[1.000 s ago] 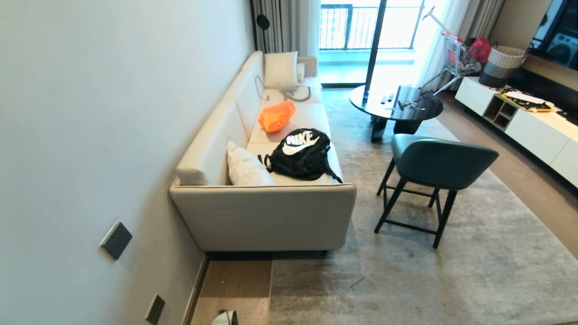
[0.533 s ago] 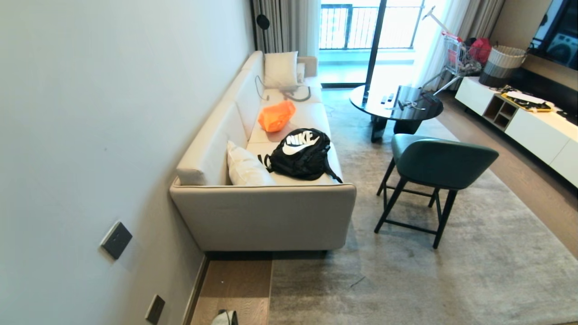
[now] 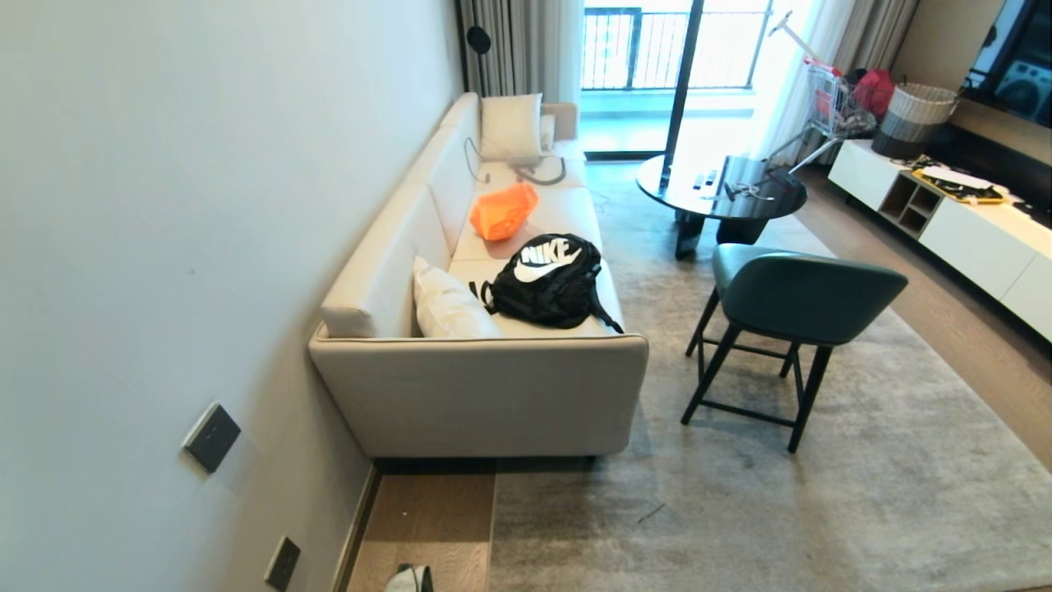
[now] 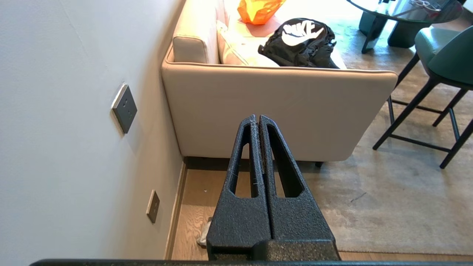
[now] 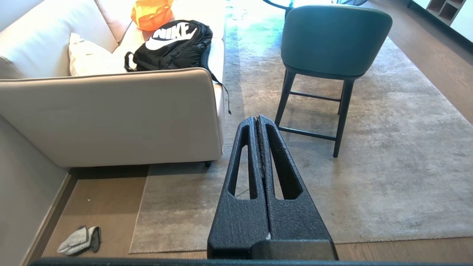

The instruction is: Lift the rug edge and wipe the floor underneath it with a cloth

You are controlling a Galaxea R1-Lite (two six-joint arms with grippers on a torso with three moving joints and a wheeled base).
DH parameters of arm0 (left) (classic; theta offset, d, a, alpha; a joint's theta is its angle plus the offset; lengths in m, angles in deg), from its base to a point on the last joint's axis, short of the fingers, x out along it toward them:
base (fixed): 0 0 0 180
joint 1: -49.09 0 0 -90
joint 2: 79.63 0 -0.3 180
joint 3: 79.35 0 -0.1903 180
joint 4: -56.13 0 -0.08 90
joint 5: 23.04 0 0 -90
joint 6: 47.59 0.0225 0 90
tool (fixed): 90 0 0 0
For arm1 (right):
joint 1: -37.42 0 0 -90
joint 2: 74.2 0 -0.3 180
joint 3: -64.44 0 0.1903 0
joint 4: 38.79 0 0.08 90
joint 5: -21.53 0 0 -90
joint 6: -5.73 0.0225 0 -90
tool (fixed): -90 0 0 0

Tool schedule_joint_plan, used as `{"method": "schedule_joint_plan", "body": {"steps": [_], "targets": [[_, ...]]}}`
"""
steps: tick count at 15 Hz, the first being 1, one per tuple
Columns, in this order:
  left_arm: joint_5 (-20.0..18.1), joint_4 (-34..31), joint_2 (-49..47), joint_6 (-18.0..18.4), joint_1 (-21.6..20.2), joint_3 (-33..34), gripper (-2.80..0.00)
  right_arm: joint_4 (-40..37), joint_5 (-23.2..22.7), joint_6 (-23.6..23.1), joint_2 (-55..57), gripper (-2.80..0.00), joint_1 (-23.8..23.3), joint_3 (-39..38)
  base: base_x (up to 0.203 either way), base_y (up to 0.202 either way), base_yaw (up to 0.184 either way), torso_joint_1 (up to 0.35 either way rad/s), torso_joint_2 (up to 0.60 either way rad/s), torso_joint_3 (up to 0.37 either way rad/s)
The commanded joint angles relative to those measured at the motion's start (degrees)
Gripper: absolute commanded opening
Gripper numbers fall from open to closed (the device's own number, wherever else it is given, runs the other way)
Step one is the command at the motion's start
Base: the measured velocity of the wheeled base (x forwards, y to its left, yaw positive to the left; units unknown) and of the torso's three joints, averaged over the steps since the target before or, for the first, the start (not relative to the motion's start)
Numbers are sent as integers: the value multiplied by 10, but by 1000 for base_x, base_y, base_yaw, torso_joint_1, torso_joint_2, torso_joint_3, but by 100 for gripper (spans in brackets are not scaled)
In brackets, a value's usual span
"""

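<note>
Nothing is in hand yet: the left pincer (image 4: 258, 120) is clenched tight on nothing, the right pincer (image 5: 258, 120) likewise, both held up well above the floor (image 5: 103, 201) and pointing mostly down; neither arm shows in the head view.

The cloth (image 5: 78, 240) lies crumpled on the bare wood planks at the near left, close to the skirting strip and a little left of the rug edge (image 5: 139, 210); in the head view only its top peeps in at the bottom border (image 3: 408, 579). The rug's near-left corner lies flat on the floor, its left border running back toward the foot of the sofa.

The step in hand looks like fetching the cloth; to do it well, I judge one pincer should open before it descends, come down onto the raised fold of the rag rather than a flat part, and pinch enough fabric that it will not slip during wiping; the other pincer can then take the rug at the corner, where it should peel up most easily.

As for containers: a striped basket (image 3: 916, 119) stands on the far-right white cabinet (image 3: 978, 238), its contents not visible; a black backpack (image 3: 549, 282) and an orange bag (image 3: 503, 210) sit on the sofa, what they hold unseen.
</note>
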State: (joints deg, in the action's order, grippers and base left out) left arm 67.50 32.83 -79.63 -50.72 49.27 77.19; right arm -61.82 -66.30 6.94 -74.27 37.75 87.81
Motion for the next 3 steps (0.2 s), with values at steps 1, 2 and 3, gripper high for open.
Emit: {"method": "schedule_joint_plan", "body": {"steps": [1,2,3], "targets": [[1,0,0,0,0,0,-280,1,0,4,1,-280,0,0,0,0,0,0,0,0],[0,0,0,0,0,0,-280,1,0,5,1,-280,0,0,0,0,0,0,0,0],[1,0,0,0,0,0,-280,0,0,6,1,-280,0,0,0,0,0,0,0,0]]}}
